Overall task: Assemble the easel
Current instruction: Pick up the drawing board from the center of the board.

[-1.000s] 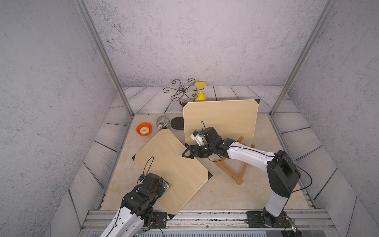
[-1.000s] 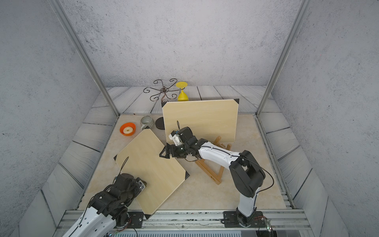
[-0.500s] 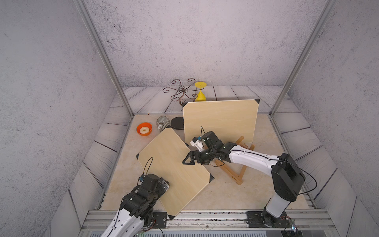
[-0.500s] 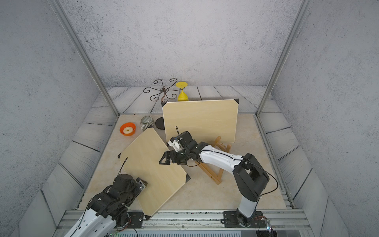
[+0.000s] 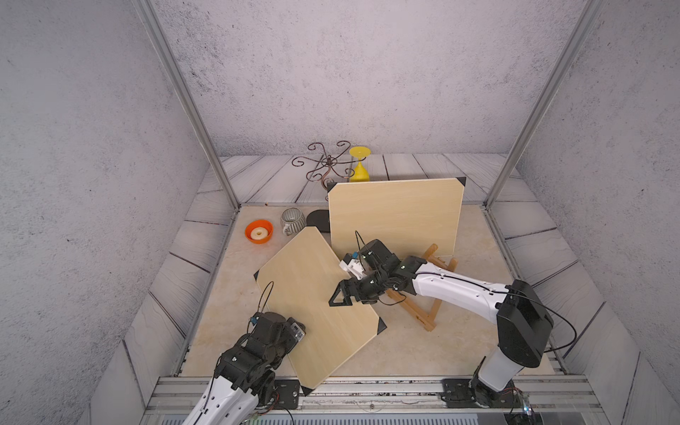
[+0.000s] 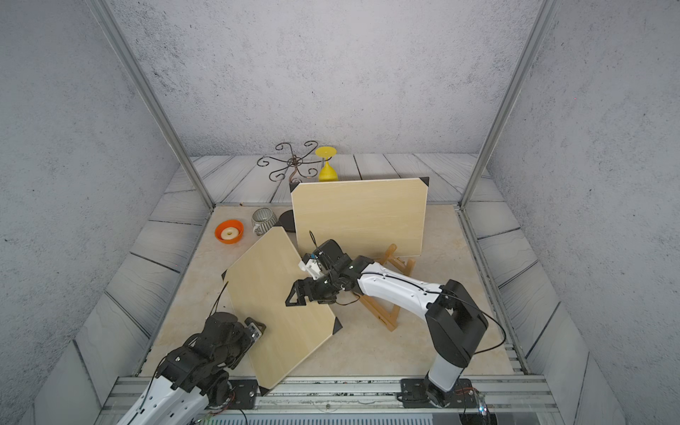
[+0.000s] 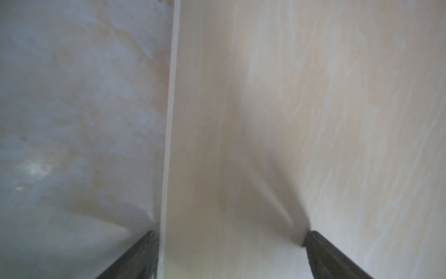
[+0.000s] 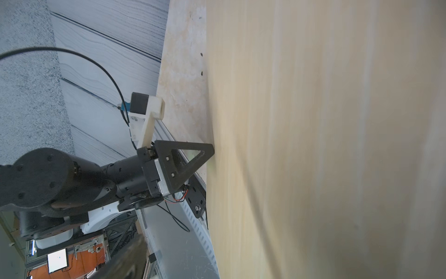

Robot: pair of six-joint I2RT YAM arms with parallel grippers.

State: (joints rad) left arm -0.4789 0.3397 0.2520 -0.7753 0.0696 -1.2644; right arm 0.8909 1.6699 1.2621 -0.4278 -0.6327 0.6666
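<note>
Plywood board (image 5: pixel 312 309) is lying just beside the easel (image 5: pixel 433 312), long axis running alongside it. Left gripper (image 7: pixel 230 235) is straddling the edge farthest from the easel, jaws wide apart; right gripper (image 5: pixel 336 298), hovering nearer, I can't tell.

The flat board (image 5: pixel 316 305) and upright board (image 5: pixel 393 217) are pale wood-grain with black corners, the easel (image 5: pixel 415 314) tan, the bowl (image 5: pixel 250 235) orange, the goblet (image 5: pixel 360 173) yellow, the mug (image 5: pixel 292 220) grey-striped.
</note>
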